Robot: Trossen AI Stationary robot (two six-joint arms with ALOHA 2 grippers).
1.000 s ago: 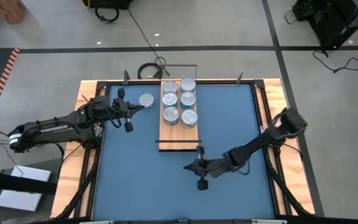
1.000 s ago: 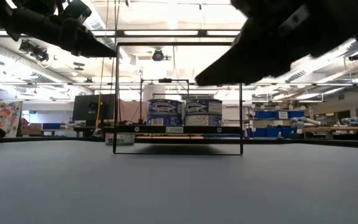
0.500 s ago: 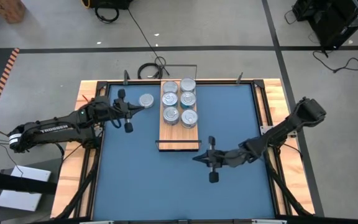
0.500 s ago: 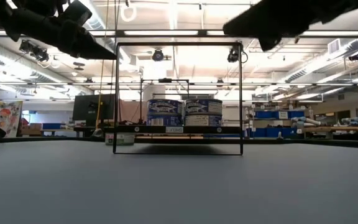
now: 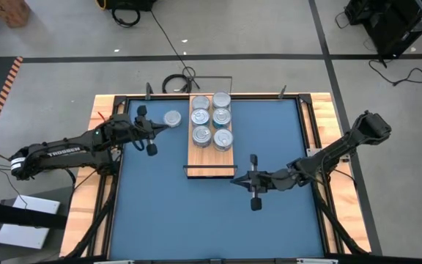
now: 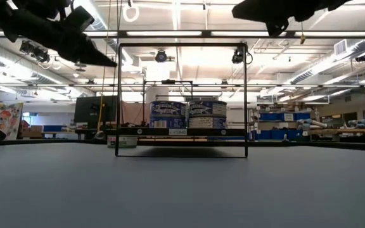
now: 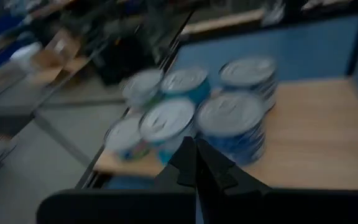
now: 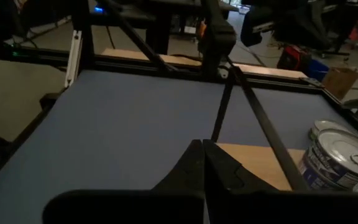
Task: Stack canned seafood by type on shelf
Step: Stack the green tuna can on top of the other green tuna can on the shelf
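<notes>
Canned seafood (image 5: 212,119): stacks in 2 columns on the far half of the shelf (image 5: 211,158), silver tops up; 6 tops countable in high view, stack heights not clear. 1 lone tin (image 5: 172,117) on blue table (image 5: 160,205) just left of the shelf, near its far end. Low view shows blue-labelled tins (image 6: 168,115) beside striped-label ones (image 6: 207,115).

Handling, judged: rigid metal, small, fairly dense for size, smooth curved sides likely slippery; not fragile but stacks could topple if nudged. Best taken across the side wall, fingers straddling the round body, lowered flat so rims seat.

Left gripper (image 5: 168,124): arm stretched from left edge, raised and near-horizontal, tip just beside the lone tin, fingers pressed together, holding nothing; wrist view looks over the stacks.

Right gripper (image 5: 234,181): arm reaching in from right edge, elbow bent, tip over table just past the shelf's near end, jaws closed, empty.
</notes>
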